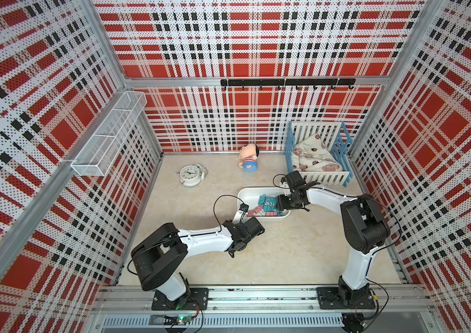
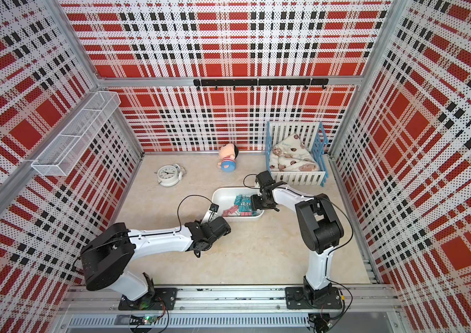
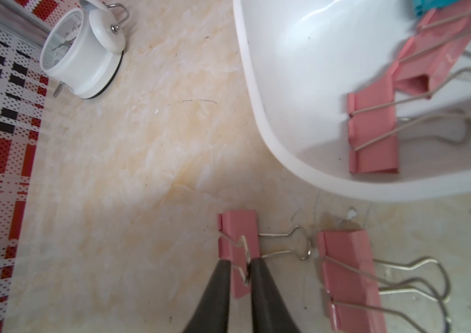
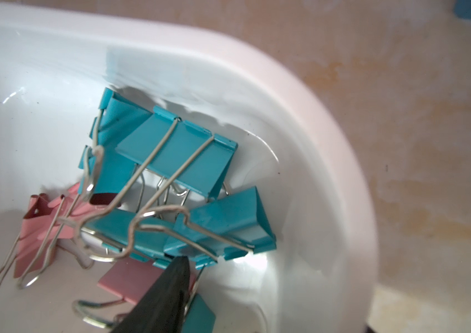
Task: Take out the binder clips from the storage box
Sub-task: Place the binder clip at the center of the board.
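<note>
Pink binder clip (image 3: 238, 245) lies flat on the tabletop (image 3: 142, 144) right at your left claw (image 3: 240, 274). The claw's two dark fingers stand slightly parted, with one of the clip's wire handles in the gap between the tips. Just beside that claw a second pink clip (image 3: 349, 276) rests on the table, outside the rim of the storage box (image 3: 257, 86). Ahead of the claw, inside the box, more pink clips (image 3: 372, 135) lie on the white floor.

Your right claw (image 1: 279, 205) reaches down into the box. Only one finger (image 4: 168, 291) shows, its tip touching a teal clip (image 4: 222, 227) in the tangled pile, but that claw is part open.

Your tabletop is beige and marbled. A white alarm clock (image 3: 81, 54) stands well ahead of the left claw. Perforated plaid walls (image 1: 228, 43) in red, black and white enclose the cell.
</note>
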`<state>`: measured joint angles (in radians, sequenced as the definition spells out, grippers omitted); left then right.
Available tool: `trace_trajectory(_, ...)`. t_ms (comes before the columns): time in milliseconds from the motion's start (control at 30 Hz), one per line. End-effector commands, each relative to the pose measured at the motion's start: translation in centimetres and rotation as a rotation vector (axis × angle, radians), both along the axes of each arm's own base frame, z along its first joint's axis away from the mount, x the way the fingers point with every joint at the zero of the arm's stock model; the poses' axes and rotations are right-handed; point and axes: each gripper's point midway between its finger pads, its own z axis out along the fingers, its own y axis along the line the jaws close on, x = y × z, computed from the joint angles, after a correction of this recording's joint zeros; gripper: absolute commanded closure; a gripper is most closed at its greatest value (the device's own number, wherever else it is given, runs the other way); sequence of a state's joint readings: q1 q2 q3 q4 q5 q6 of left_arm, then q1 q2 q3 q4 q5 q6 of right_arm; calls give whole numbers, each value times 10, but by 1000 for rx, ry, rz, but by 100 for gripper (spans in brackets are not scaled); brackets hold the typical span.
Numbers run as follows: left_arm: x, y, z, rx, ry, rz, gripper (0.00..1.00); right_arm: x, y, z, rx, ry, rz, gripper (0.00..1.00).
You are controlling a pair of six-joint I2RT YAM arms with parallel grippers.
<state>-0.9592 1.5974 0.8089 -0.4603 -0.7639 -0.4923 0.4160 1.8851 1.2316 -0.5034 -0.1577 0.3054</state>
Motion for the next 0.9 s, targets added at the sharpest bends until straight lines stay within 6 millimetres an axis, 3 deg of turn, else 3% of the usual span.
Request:
trace_trajectory(0, -2, -2, 1, 9, 5, 6, 68, 0, 6, -1, 7, 4, 21, 38)
trace_trajectory(200, 1, -9, 13, -26, -19, -1, 64, 1, 6, 3, 6, -1, 23, 37)
trace_trajectory(367, 4, -19, 40, -96, -71, -16, 63, 3, 7, 8, 9, -11, 23, 37)
trace_trajectory(700, 20, -81, 120, -409, -202, -274, 63, 2, 8, 14, 13, -17, 23, 36)
trace_trajectory(800, 31, -96, 134, -537, -210, -379, 65, 3, 7, 17, 12, -22, 22, 36)
trace_trajectory(867, 41, -100, 133, -550, -213, -413, 67, 3, 7, 20, 12, -29, 22, 36)
